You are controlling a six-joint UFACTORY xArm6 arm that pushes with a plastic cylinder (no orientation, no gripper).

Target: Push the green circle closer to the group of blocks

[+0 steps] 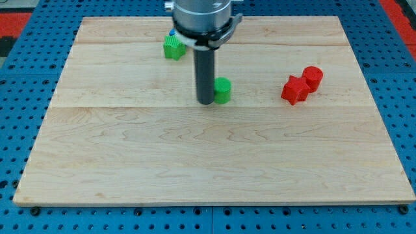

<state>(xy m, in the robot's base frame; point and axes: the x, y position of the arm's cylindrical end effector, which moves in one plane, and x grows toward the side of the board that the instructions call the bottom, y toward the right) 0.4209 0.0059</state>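
Observation:
The green circle (223, 90) sits near the middle of the wooden board (208, 162), a little above centre. My tip (205, 102) rests on the board right against the circle's left side. A green star-shaped block (173, 47) lies near the view's top, left of the rod, with a bit of a blue block (172, 32) showing behind it, mostly hidden by the arm. A red star-shaped block (295, 90) and a red cylinder (312, 78) touch each other at the view's right.
The board lies on a blue perforated table (19, 130). The arm's grey housing (201, 19) hangs over the board's top edge.

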